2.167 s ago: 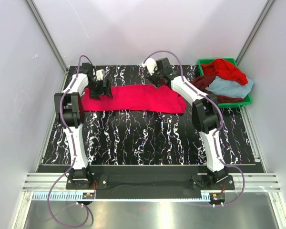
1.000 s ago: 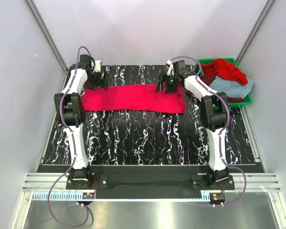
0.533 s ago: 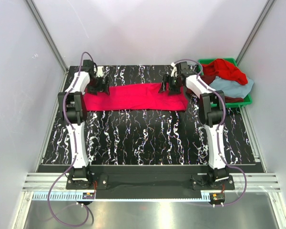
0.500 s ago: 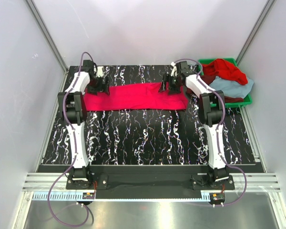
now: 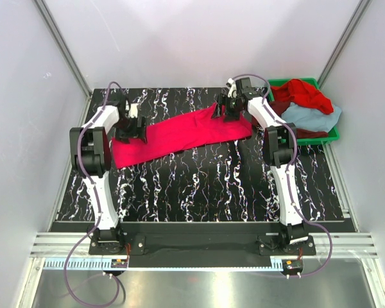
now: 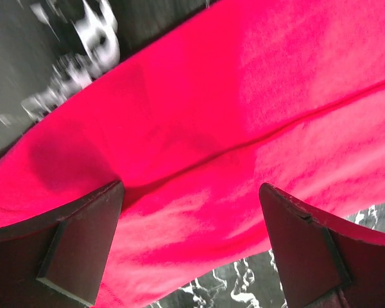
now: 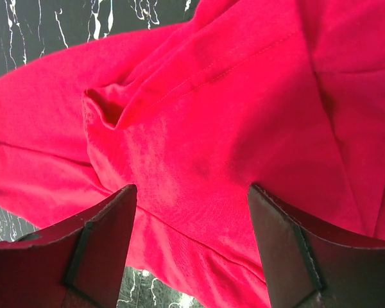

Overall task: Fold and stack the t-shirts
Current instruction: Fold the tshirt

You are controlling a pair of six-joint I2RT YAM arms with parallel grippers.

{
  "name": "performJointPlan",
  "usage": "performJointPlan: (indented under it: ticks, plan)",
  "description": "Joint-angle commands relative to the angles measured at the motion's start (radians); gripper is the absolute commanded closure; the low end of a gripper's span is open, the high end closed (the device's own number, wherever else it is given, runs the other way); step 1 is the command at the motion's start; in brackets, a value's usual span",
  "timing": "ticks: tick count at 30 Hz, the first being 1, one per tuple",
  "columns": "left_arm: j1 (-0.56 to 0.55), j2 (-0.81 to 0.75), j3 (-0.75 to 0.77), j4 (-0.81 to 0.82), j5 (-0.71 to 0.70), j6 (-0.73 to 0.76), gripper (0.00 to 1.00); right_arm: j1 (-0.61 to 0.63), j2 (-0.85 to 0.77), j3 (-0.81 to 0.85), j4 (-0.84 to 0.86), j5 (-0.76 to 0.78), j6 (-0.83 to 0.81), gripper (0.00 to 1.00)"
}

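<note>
**Operator:** The table [image 5: 199,186] is black with white veins, closed in by pale walls [image 5: 199,38]. On its far half I see the crimson-pink t-shirt [image 5: 179,133]. It is folded into a long band that lies slanted, the left end nearer to me and the right end farther.

**Colleague:** Where are your grippers?

**Operator:** My left gripper [image 5: 131,130] is over the left end of the band, and my right gripper [image 5: 224,110] is over the right end. In both wrist views the fingers [image 6: 83,244] stand wide apart, with red cloth filling the space under them. Nothing is clamped between the jaws. Whether the tips press on the cloth or only hang just above it, I cannot tell.

**Colleague:** And the other shirts?

**Operator:** They are in the green bin [image 5: 274,82] at the far right corner, near the right end of the band. The brighter red t-shirt [image 5: 301,93] is on top at the far side. The light blue-grey t-shirt [image 5: 311,117] is nearer to me, and the dark maroon t-shirt [image 5: 273,112] shows under them at the left. All three are crumpled.
</note>
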State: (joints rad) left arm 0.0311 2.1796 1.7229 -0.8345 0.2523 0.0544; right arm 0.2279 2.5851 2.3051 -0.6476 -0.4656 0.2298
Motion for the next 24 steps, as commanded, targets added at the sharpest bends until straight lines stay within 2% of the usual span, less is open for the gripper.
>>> performJointPlan:
  ticks: [1, 6, 11, 13, 18, 24]
  plan:
    - [-0.025, -0.104, -0.097, -0.008, -0.024, -0.014, 0.05, -0.004, 0.047, 0.036, -0.034, 0.018, -0.027, 0.22]
    - [-0.085, -0.251, -0.221, 0.014, -0.077, -0.011, 0.04, -0.004, 0.055, 0.085, -0.021, 0.051, -0.056, 0.22]
    - [-0.088, -0.307, -0.132, -0.005, -0.284, 0.021, 0.02, -0.005, -0.051, 0.080, -0.015, 0.113, -0.081, 0.22]
    - [-0.059, -0.294, -0.068, -0.012, -0.308, 0.039, 0.03, -0.010, -0.118, 0.064, -0.023, 0.142, -0.089, 0.21]
    - [0.015, -0.221, 0.033, -0.020, -0.338, 0.085, 0.04, -0.032, -0.268, -0.085, -0.040, 0.105, -0.028, 0.21]
    - [0.076, -0.156, 0.024, -0.028, -0.323, 0.111, 0.10, -0.053, -0.382, -0.292, -0.050, 0.067, 0.002, 0.22]
